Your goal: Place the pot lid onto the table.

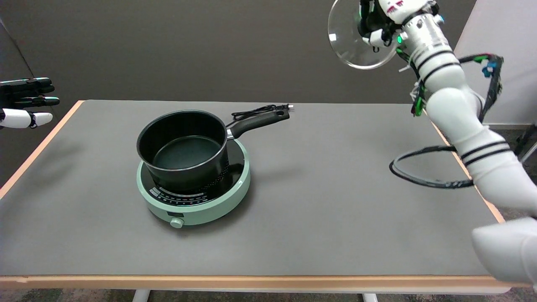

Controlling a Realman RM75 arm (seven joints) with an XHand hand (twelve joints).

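Observation:
A clear glass pot lid [350, 42] hangs high in the air at the upper right, tilted nearly on edge, well above the table's far right part. My right hand [379, 23] grips it by the knob, and the picture's top edge cuts off part of the hand. The black pot [182, 147] stands uncovered on a mint-green hotplate [197, 205] left of the table's centre, its handle pointing to the far right. The grey table [335, 201] lies far below the lid.
A black power cord [260, 111] lies behind the pot handle. A black cable loop [419, 176] from my right arm hangs over the table's right edge. The idle left hand [25, 102] hovers at the far left.

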